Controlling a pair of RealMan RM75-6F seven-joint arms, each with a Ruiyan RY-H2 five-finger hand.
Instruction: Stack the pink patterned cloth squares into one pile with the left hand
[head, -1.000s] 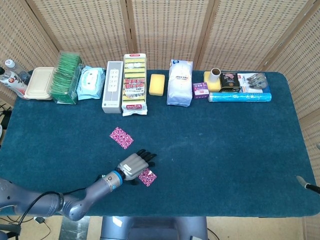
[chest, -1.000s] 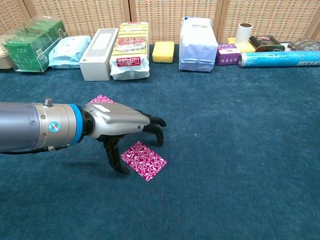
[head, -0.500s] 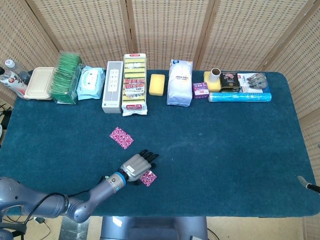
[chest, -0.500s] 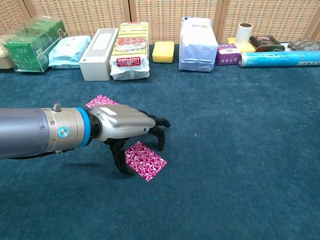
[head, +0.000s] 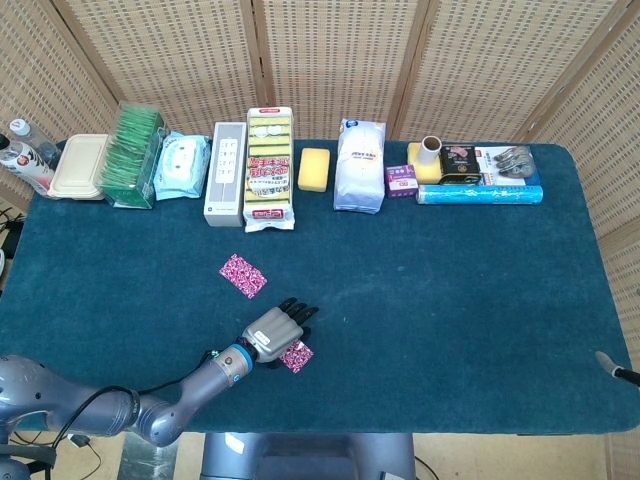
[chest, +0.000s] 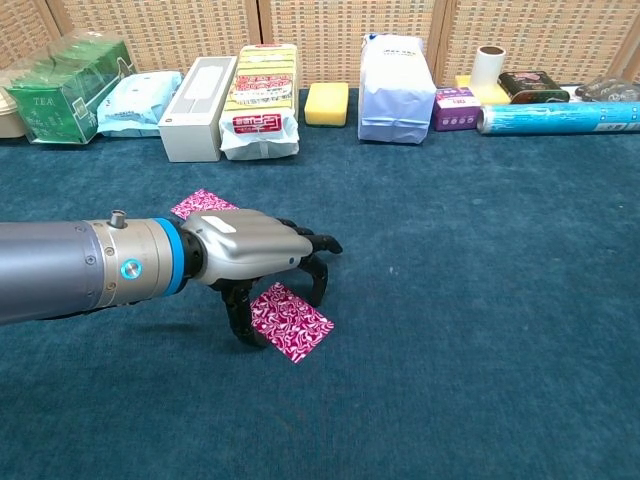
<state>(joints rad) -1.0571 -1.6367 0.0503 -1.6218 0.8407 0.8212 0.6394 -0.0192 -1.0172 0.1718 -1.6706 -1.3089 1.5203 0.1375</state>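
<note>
The nearer pink patterned cloth square (chest: 291, 321) lies flat on the dark teal felt-covered table (head: 450, 290), close to the table's front edge and left of its middle; in the head view only its right part shows (head: 296, 356) from under the hand. The second pink patterned cloth square (head: 243, 275) (chest: 200, 203) lies apart from it, further back and slightly left, also flat — in the chest view it peeks out behind the arm.

Both look thin, limp and very light: they should fold or slide rather than resist, and the napped surface will likely cling to them. A pinch at a free corner or edge seems the safest hold — pressing on the middle would only pin the cloth down.

The left hand (chest: 258, 258) hovers over the near square's left part, fingers curled downward with the thumb at the cloth's left edge and the fingertips (chest: 318, 292) at its back edge. Whether they already pinch the fabric I cannot tell. Only a bit of the right hand shows, at the right edge of the head view.

Along the table's back edge stands a row of packaged goods, well clear of the work.
</note>
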